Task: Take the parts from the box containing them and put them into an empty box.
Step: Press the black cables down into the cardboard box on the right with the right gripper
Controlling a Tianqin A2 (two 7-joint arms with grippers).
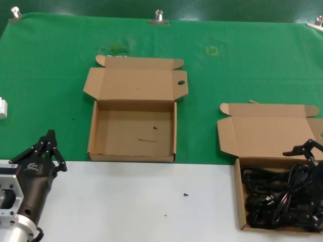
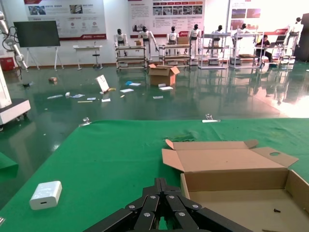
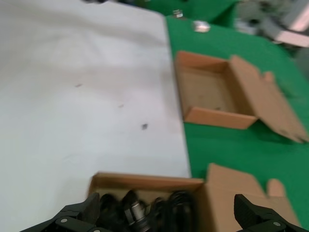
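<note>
The empty box [image 1: 132, 157] lies open at the middle of the green cloth, its lid with a round hole [image 1: 180, 82] folded back; it also shows in the left wrist view [image 2: 241, 180] and the right wrist view [image 3: 217, 116]. The box containing the parts [image 1: 238, 194] stands at the right, plain lid [image 1: 267, 133] open. Several black power cords [image 1: 275, 196] lie tangled in it, also seen in the right wrist view [image 3: 145, 212]. My right gripper [image 1: 308, 151] hangs open just above the cords [image 3: 166, 212], holding nothing. My left gripper [image 1: 48, 146] is shut and empty at the front left [image 2: 161, 182].
A white adapter block [image 1: 2, 108] lies on the cloth at the far left, also in the left wrist view [image 2: 46, 194]. A white surface [image 1: 151, 201] covers the table's front. Metal clips [image 1: 159, 17] hold the cloth's far edge.
</note>
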